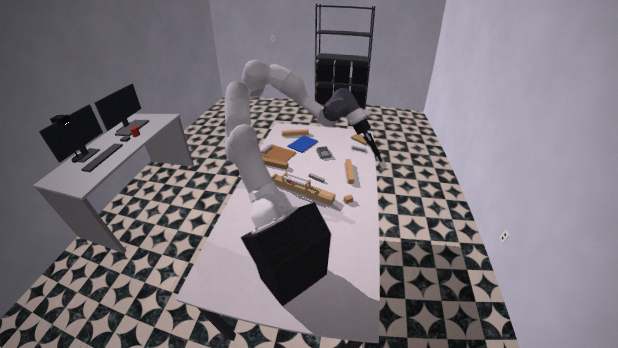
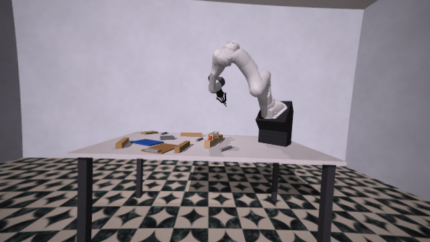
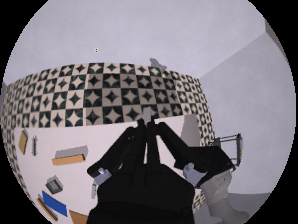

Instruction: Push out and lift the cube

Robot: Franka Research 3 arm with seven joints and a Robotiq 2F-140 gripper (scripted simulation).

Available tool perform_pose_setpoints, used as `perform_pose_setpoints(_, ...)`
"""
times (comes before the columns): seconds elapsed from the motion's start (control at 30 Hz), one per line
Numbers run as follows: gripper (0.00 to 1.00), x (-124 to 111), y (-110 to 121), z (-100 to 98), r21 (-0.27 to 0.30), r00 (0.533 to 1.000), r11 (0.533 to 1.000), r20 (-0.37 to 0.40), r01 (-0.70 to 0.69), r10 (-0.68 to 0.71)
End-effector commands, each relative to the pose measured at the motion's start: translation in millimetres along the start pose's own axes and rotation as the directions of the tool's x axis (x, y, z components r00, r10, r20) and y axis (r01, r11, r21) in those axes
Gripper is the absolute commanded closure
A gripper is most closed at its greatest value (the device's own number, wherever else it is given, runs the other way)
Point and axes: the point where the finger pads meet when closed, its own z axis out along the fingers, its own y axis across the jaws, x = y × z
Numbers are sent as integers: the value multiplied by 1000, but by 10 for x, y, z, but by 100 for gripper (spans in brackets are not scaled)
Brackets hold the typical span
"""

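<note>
We hold our gripper (image 2: 224,103) high above the table (image 2: 306,154), fingers pressed together on nothing. The red cube (image 2: 211,138) sits inside the wooden channel (image 1: 320,194) near the table's middle, well below and apart from us, with blocks scattered around.

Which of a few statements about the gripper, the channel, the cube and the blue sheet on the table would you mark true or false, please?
1. The gripper is shut and holds nothing. True.
2. The gripper rests on the table. False: it hangs well above it.
3. The red cube sits in the wooden channel. True.
4. The cube is held up beyond the channel's end. False: it is still inside the channel.
5. A blue sheet lies flat on the table. True.
6. The black shelf rack stands on the table. False: it stands on the floor by the far wall.
</note>
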Motion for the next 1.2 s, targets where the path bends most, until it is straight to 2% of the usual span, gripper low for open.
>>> perform_pose_setpoints(0.0, 100, 55, 20, 4, 1, 1000, 1000, -19, 5, -5)
perform_pose_setpoints(0.27, 100, 55, 20, 4, 1, 1000, 1000, -19, 5, -5)
perform_pose_setpoints(0.3, 100, 156, -412, -347, 37, 979, 990, -158, 136, -128)
perform_pose_setpoints(0.9, 100, 156, -412, -347, 37, 979, 990, -158, 136, -128)
perform_pose_setpoints(0.93, 100, 139, -889, -734, 65, 924, 959, -291, 276, -246)
perform_pose_setpoints(1.17, 100, 139, -889, -734, 65, 924, 959, -291, 276, -246)
